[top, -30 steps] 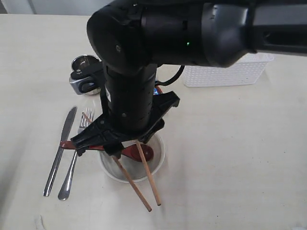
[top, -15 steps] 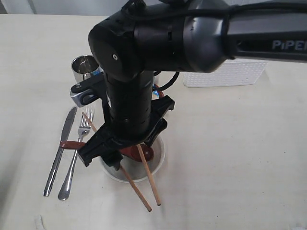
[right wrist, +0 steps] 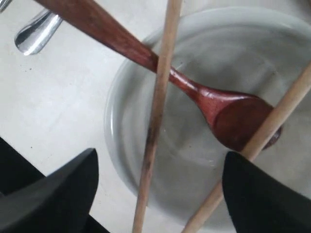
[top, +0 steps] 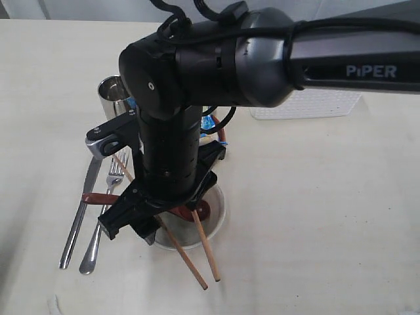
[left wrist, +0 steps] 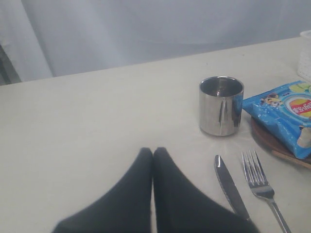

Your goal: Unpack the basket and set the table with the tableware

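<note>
1. Nearest the exterior camera, 2 wooden chopsticks (top: 207, 252) slant across the bowl (top: 220, 213), their low ends on the table (top: 315, 216). They look light, stiff and thin, and will likely roll, so I would pinch both together across the middle.
2. The right gripper (right wrist: 160, 165) hangs just over the bowl with its fingers spread wide and grips nothing. 1 chopstick runs through the gap, and I see no finger touching it.
3. The bowl sits low and white on the table. I judge it the heaviest and most breakable piece. Its smooth rim is the only hold, with 1 finger inside the wall and 1 outside.
4. The spoon (right wrist: 233, 114) lies with its head in the bowl and its handle out over the rim. It is light wood, best taken on the handle.
5. Beside the bowl, the knife (left wrist: 228, 182) and fork (left wrist: 253, 172) lie flat and parallel on the table. They are thin steel with little to grip, so the handles look likely to slip.
6. The left gripper (left wrist: 153, 151) is pressed closed and empty, well above the table with the knife some way ahead.
7. The cup (left wrist: 221, 104) stands upright beyond them. It is polished and slick, and needs a squeeze across its wall.
8. The chips packet (left wrist: 282, 114) rests on the brown plate (left wrist: 265, 138).
9. Farthest, the basket (top: 315, 105) stands behind the arm. Its contents are hidden.
</note>
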{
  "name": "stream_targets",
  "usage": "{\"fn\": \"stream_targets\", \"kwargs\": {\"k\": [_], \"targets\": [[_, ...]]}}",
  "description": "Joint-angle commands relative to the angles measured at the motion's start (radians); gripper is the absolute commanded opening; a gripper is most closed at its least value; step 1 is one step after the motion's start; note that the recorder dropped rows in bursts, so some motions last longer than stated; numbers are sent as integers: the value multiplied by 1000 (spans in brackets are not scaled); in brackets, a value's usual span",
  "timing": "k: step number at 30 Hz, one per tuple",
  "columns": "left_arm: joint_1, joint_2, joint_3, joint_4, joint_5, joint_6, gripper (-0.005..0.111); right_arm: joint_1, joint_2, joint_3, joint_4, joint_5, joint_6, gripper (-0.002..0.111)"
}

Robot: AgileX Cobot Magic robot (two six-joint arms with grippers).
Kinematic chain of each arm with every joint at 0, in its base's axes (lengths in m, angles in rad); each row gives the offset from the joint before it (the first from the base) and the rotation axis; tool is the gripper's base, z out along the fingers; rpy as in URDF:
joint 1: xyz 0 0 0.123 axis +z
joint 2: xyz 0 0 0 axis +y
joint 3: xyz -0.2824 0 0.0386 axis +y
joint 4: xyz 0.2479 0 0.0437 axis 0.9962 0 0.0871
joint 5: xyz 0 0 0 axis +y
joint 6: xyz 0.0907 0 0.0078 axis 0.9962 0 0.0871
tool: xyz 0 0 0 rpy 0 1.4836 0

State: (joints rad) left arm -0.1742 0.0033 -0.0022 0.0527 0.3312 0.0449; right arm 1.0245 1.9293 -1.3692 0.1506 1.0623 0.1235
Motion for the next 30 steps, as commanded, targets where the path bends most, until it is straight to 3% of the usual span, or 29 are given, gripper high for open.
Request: {"fn": "stream_targets", "kwargs": {"k": [1,15,21,30], "targets": [[2,-3,2,-1,-6,0,0,-4,16,-2,-4,-9,-21,68],[2,-3,2,-1,-6,0,0,-4,-43,-2,-14,-7,-33,68],[2,-3,2,-1,-6,0,0,-4,-73,-2,-100,-15,75,68],[2,-3,2,-1,-6,0,0,-4,-64,-2,-100,-7,78,68]]}}
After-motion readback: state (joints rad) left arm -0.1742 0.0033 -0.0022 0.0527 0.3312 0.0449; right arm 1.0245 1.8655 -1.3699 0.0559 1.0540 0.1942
